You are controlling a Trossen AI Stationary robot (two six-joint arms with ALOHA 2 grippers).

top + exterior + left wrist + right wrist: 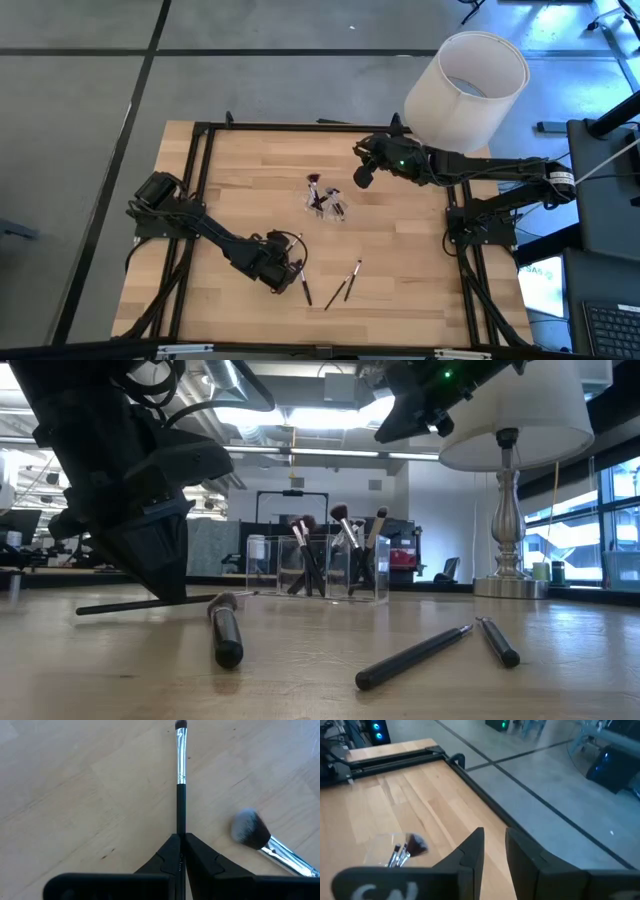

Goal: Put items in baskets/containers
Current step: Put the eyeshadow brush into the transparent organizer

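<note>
Brushes lie loose on the wooden table (230, 180), and more of them stand in a clear holder (328, 203) near the middle of it. The left gripper (293, 272) is low over the near part of the table, its jaws clenched on the dark handle of a thin brush (180, 780) whose silver collar and small dark tip point away from the wrist. In the low view this brush (150, 603) reaches out level just above the table from the base of the gripper. Just beside it lies a fluffy brush (250, 828) with a pale, dark-edged head and a shiny collar, apart from the held one. Two more loose brushes (351, 277) lie close together a little further toward the right arm's side.

The holder stands upright with several brushes leaning in it, bristles up. The right gripper (362, 176) hangs above the far side of the table, near the holder and beside a big white lampshade (467, 88), its jaws released and holding nothing.
</note>
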